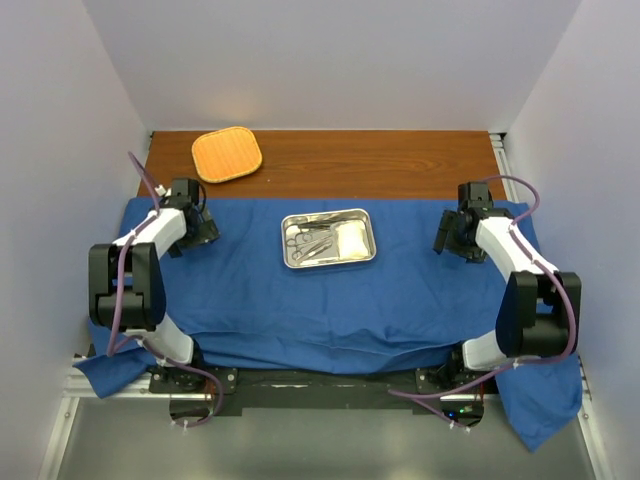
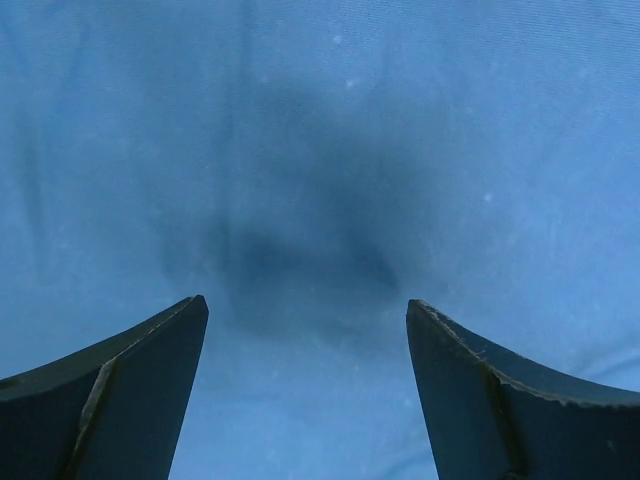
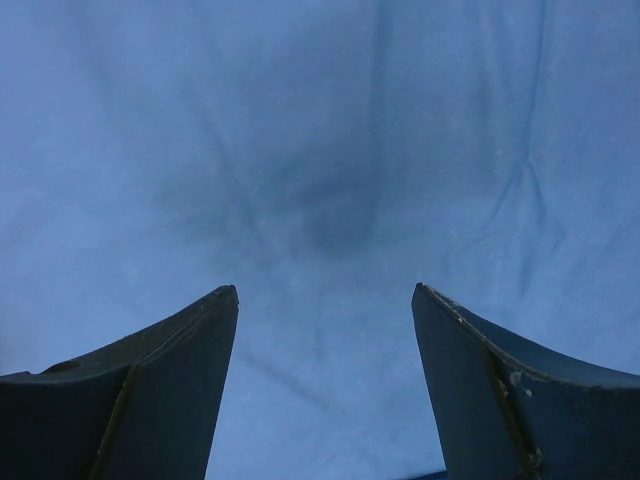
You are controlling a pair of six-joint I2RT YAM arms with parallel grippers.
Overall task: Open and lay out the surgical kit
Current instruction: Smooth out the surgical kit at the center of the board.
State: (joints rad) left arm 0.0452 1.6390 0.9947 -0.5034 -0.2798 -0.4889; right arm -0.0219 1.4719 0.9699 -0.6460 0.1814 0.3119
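Note:
The blue cloth wrap (image 1: 330, 300) lies spread flat across the table. The steel tray (image 1: 365, 258) sits on its middle, holding the scissors and forceps (image 1: 310, 242) on its left side and the white gauze pack (image 1: 351, 238) on its right. My left gripper (image 1: 205, 232) hovers over the cloth's far left part, open and empty; its wrist view shows only blue cloth (image 2: 320, 180) between the fingers (image 2: 150, 390). My right gripper (image 1: 447, 236) hovers over the cloth's far right part, open and empty, with only cloth (image 3: 320, 150) below it.
An orange rounded-square mat (image 1: 227, 154) lies on the bare wooden table (image 1: 400, 165) at the back left. The cloth hangs over the front edge at both lower corners (image 1: 545, 400). White walls close in the sides and back.

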